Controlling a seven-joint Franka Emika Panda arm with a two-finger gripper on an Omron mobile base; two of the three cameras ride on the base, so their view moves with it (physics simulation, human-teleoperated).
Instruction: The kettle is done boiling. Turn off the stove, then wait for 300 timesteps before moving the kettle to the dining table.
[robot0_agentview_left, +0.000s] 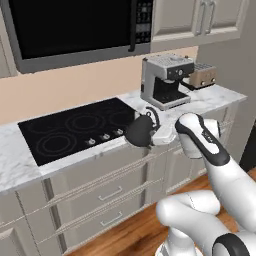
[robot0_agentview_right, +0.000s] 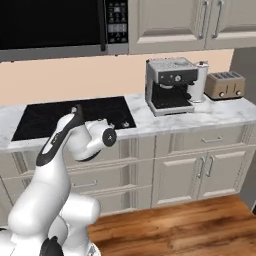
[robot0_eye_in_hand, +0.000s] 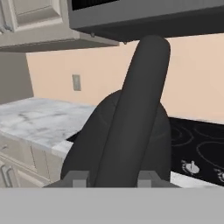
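The claw (robot0_agentview_left: 156, 131) is pinched tight on the thin arched handle of the small dark grey cone-shaped kettle (robot0_agentview_left: 139, 132), holding it just off the flat black glass stove (robot0_agentview_left: 75, 131), seemingly bound for the dining table.

My gripper (robot0_agentview_left: 152, 132) carries the kettle (robot0_agentview_left: 140, 131) off the front edge of the surface (robot0_agentview_left: 17, 167), with open air below it. The stove (robot0_agentview_left: 75, 131) lies flat and bare, so passage over it is free beneath the microwave (robot0_agentview_left: 75, 30). To my right the coffee machine (robot0_agentview_left: 165, 80) and toaster (robot0_agentview_left: 202, 75) block that stretch.
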